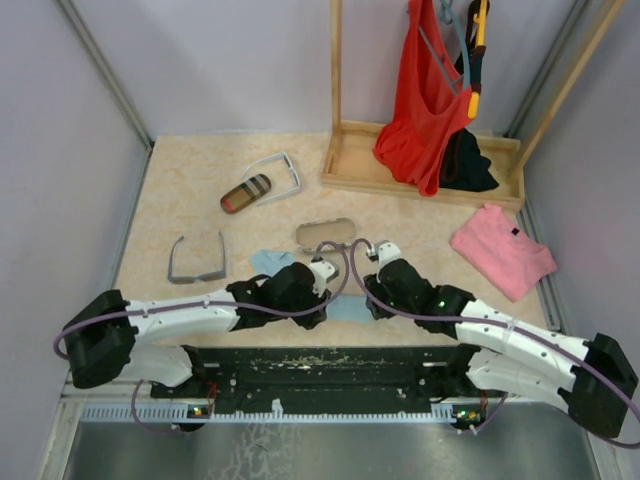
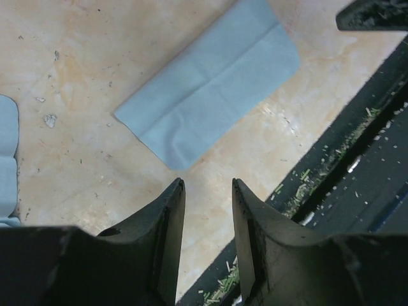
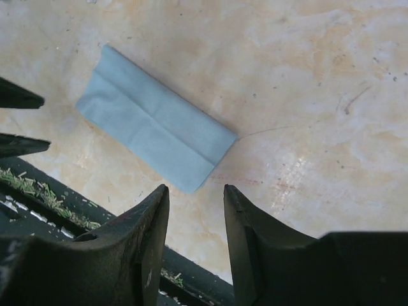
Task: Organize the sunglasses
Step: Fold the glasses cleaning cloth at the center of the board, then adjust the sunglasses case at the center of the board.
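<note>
The white-framed sunglasses [image 1: 277,172] lie at the back left, touching a brown-striped case [image 1: 246,193]. The dark wire-framed sunglasses [image 1: 195,261] lie open at the left, beside my left arm. My left gripper [image 1: 325,299] [image 2: 207,183] and right gripper [image 1: 372,304] [image 3: 194,189] are both open and empty. They hang low over the table's near middle, on either side of a folded light blue cloth [image 1: 348,308] [image 2: 210,80] [image 3: 156,118]. Neither gripper touches a pair of sunglasses.
A grey-patterned case [image 1: 326,234] lies just behind the grippers. A second blue cloth [image 1: 270,261] [image 2: 6,159] lies left of it. A wooden rack [image 1: 345,165] with red [image 1: 425,95] and black clothes stands back right. A pink shirt [image 1: 502,250] lies right. The black base rail [image 1: 330,365] runs along the near edge.
</note>
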Available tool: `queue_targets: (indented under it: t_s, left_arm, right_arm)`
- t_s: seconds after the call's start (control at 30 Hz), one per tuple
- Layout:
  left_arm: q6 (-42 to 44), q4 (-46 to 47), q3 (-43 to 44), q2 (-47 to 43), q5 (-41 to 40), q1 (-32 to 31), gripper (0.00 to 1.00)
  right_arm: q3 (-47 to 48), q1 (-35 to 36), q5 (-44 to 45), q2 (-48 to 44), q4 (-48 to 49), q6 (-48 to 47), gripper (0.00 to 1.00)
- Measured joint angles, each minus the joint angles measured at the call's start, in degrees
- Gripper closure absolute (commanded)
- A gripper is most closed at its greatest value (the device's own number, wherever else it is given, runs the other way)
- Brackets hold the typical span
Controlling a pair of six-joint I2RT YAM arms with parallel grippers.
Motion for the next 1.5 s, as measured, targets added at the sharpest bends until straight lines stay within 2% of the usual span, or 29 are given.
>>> queue_targets:
  t_s: [0.17,0.3,0.47,0.6,0.97,1.23,1.5]
  left_arm:
    - [-0.2,1.0,-3.0,-5.7,0.0,-0.2,0.52]
    - [-1.8,2.6,-3.6,-6.0,-1.2,2.0,0.52]
    - [-4.4,4.3,-3.5,-3.5,-1.5,8.3,0.42]
    - [-5.4,5.7,-3.2,-1.7,-1.1,9.3,0.41]
    - [-5.4,7.5,0.5,6.0,0.5,11.0,0.4]
    - [-5.2,7.6,1.7,10.7,2.1,11.2,0.4]
    - [-5.7,6.5,2.2,8.9,-0.4,11.9,0.4]
  right_arm:
    - [-3.6,0.0,3.4,-5.3,2.1,4.9,0.63]
    - [-5.1,0.0,6.0,-5.8,3.8,10.0,0.64]
    - [-5.2,-0.4,8.4,-2.3,4.3,16.5,0.63]
    - [-5.2,-2.4,7.7,1.6,4.7,19.0,0.62]
    - [-5.2,-10.0,1.4,4.7,9.6,19.1,0.61]
    - [-5.2,-10.5,-0.9,7.3,10.5,18.9,0.61]
    - [-4.6,-11.4,-0.8,7.8,11.7,17.7,0.6]
